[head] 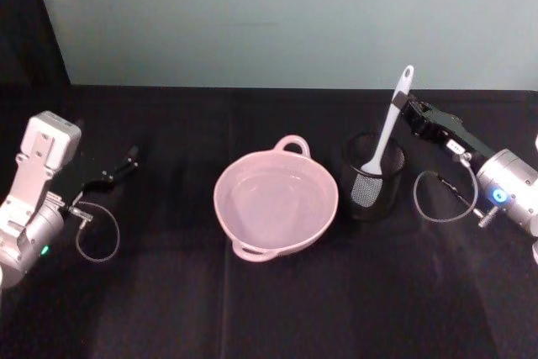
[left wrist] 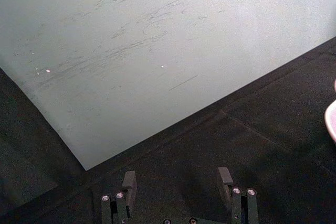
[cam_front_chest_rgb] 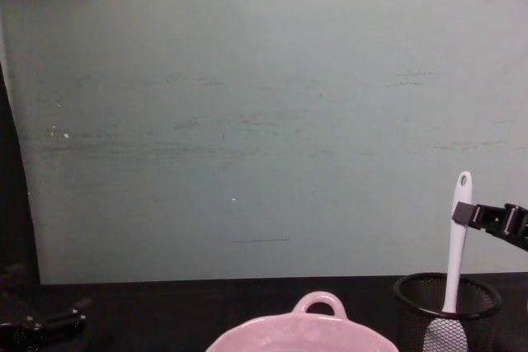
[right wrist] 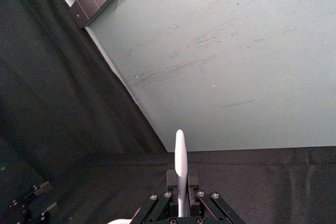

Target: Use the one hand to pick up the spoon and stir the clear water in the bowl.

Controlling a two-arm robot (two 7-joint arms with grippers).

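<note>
At about 3 o'clock from the bowl (head: 276, 205), the spoon (head: 389, 126) is stood head-down in a black wire-mesh cup (head: 375, 178), its handle left leaning high, presumably for an easy sideways grasp. The right gripper (head: 409, 112) is clamped on that handle just below the oval hole (the fingers (right wrist: 171, 179) are seen pressed against either side in the right wrist view). Faint water (head: 269, 199) is revealed from the head camera; from the chest, merely the bowl's rim. At 9 o'clock, the left gripper (left wrist: 177, 179) is parked, jaws spread.
</note>
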